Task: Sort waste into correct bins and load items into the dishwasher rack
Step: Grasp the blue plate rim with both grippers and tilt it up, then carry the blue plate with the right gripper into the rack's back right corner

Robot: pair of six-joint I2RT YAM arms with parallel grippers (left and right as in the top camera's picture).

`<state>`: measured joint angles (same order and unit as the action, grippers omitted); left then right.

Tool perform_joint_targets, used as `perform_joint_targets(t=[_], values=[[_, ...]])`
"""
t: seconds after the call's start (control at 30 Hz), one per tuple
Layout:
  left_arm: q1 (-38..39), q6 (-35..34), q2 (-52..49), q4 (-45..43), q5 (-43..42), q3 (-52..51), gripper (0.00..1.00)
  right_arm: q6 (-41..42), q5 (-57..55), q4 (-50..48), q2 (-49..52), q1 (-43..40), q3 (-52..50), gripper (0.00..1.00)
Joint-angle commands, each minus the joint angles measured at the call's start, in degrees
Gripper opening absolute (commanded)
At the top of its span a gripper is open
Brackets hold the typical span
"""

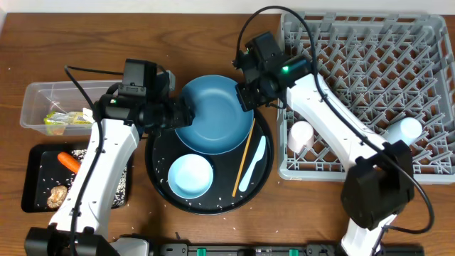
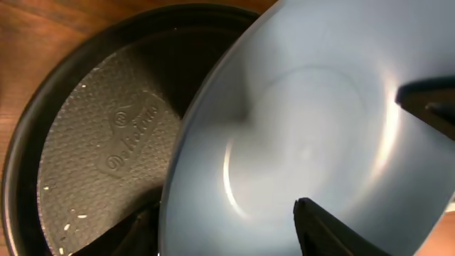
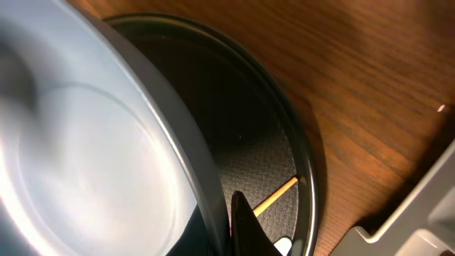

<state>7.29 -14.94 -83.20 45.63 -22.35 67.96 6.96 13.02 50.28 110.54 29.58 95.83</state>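
The rack (image 1: 370,64) occupies the right of the table, with a cup (image 1: 302,135) at its near-left corner and a second cup (image 1: 405,129) at its near-right edge. Most pegs are free. The round tray (image 1: 158,160) sits just left of the rack. The plate (image 1: 210,114) is over the far half of this tray, held about level. The right gripper (image 1: 249,96) is clenched on the plate's right rim, and the right wrist view shows one finger (image 3: 242,220) against the plate's edge. This grip suits carrying the plate edge-on to stand between pegs. The left gripper (image 1: 183,114) is at the opposite rim, released. Its fingers (image 2: 320,227) are spread wide with the plate's face beyond them, letting go after passing the plate to the right gripper. The bowl (image 1: 190,176), spoon (image 1: 254,167) and chopstick (image 1: 245,158) lie on the tray, not yet loaded. Rice grains (image 2: 67,227) are scattered on the tray floor.
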Motion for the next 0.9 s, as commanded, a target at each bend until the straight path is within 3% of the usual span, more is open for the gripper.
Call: perform_joint_targets(t=[0.0,0.4,0.87], values=[[0.17,0.33,0.83,-0.98,-0.98,0.31,0.61,-0.13,-0.39,0.07,-4.57,-0.26,0.61,0.01],[-1.27,0.33,4.92,-3.89,-0.98,4.90,0.71,-0.09,-7.06,1.14,-5.62,-1.88,0.61,0.01],[-7.21,0.13,14.53,-5.44,-0.96,4.92,0.73,0.00,-38.80,2.23,-15.74,-12.13,0.83,0.01]])
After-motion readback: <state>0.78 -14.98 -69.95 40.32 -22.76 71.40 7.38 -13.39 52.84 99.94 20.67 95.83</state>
